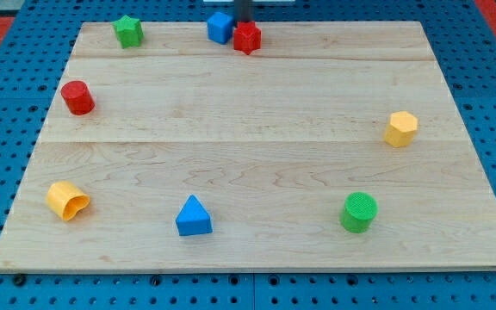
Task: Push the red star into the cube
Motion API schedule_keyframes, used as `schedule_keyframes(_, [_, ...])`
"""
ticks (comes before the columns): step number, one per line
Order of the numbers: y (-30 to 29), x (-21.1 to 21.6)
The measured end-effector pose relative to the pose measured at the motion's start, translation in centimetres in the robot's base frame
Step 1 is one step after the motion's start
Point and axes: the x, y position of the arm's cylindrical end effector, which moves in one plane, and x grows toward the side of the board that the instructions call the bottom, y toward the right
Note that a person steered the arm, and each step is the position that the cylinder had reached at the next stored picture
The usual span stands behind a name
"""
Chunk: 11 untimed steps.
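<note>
My tip [243,23], a bare rod with nothing to spread or pinch, stood just behind the red star [247,38], and the blue cube [220,27] lay just to the star's left at the view's top.

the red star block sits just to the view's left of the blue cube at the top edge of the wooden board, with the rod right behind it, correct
Not quite. The camera view shows the red star block just to the view's right of the blue cube, not its left. The rest holds: both sit at the top edge of the wooden board, and my tip is right behind the star.
</note>
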Motion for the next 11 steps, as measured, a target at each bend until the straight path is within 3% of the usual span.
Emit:
schedule_keyframes(2, [-5.4,3.0])
schedule_keyframes(3, [-3.6,0.3])
schedule_keyframes(4, [1.9,0.0])
schedule_keyframes(5, [12.4,0.0])
schedule_keyframes(6, [15.6,3.3])
schedule_keyframes(8, [2.2,3.9])
schedule_keyframes(9, [0.6,3.7])
schedule_keyframes(10, [0.4,0.9])
schedule_keyframes(11, [-3.5,3.7])
